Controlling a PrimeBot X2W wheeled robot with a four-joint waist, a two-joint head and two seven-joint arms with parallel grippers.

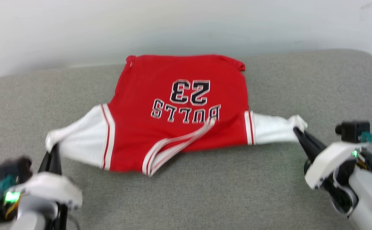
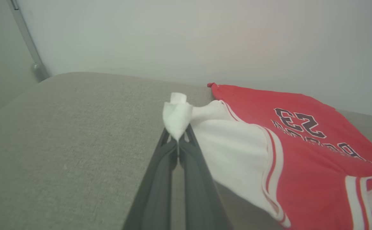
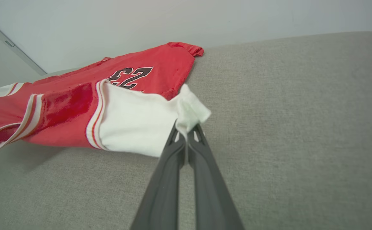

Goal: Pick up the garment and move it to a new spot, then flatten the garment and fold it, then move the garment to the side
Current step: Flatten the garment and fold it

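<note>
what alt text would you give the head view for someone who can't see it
A red garment printed BULLS 23 is stretched across a grey cushioned surface, with the left gripper and right gripper each shut on one of its white ends. A pale wall stands behind.

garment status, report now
left gripper shut on one white end, right gripper shut on the other. garment stretched between them over grey cushion. nothing in the way.
</note>
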